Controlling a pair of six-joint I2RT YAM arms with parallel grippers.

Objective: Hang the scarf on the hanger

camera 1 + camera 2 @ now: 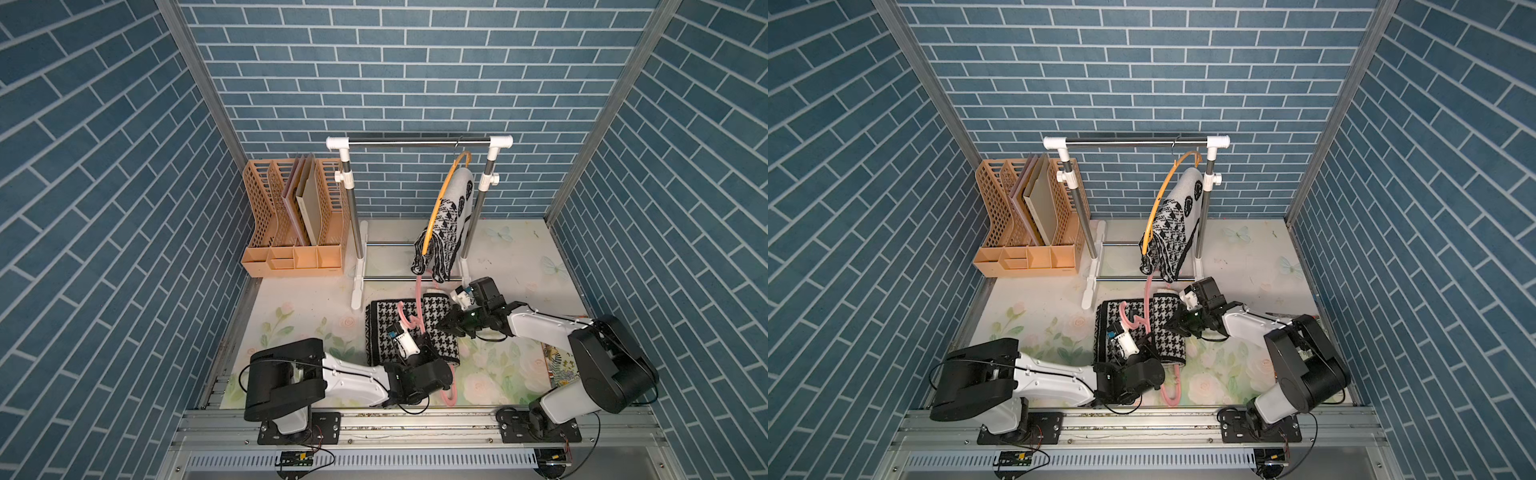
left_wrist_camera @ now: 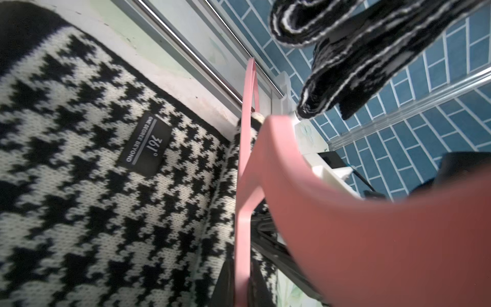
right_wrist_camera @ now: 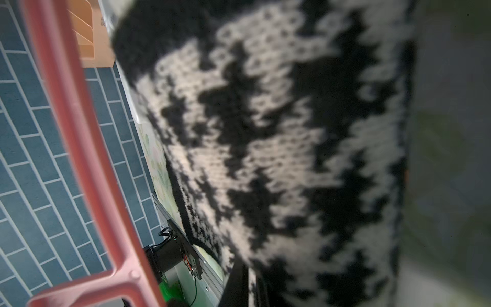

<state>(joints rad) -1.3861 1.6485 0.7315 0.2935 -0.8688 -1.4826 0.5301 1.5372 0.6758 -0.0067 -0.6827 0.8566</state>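
A black-and-white houndstooth scarf (image 1: 390, 332) (image 1: 1167, 332) (image 2: 79, 186) (image 3: 279, 159) lies folded on the floral mat in the middle of the table. A pink hanger (image 1: 419, 303) (image 1: 1147, 299) (image 2: 243, 186) (image 3: 79, 133) stands tilted over it. My left gripper (image 1: 424, 336) (image 1: 1148, 338) (image 2: 242, 287) is shut on one thin bar of that hanger, above the scarf. My right gripper (image 1: 446, 322) (image 1: 1173, 322) (image 3: 252, 287) is at the scarf's right edge, its fingers pinched shut on a fold of the knit.
A clothes rack (image 1: 415, 142) stands at the back, and from it a yellow hanger (image 1: 440, 199) carries another patterned scarf (image 1: 451, 216) that dangles just above the pink hanger's top. An orange file organizer (image 1: 291, 224) sits back left. A patterned item (image 1: 561, 365) lies at the right edge.
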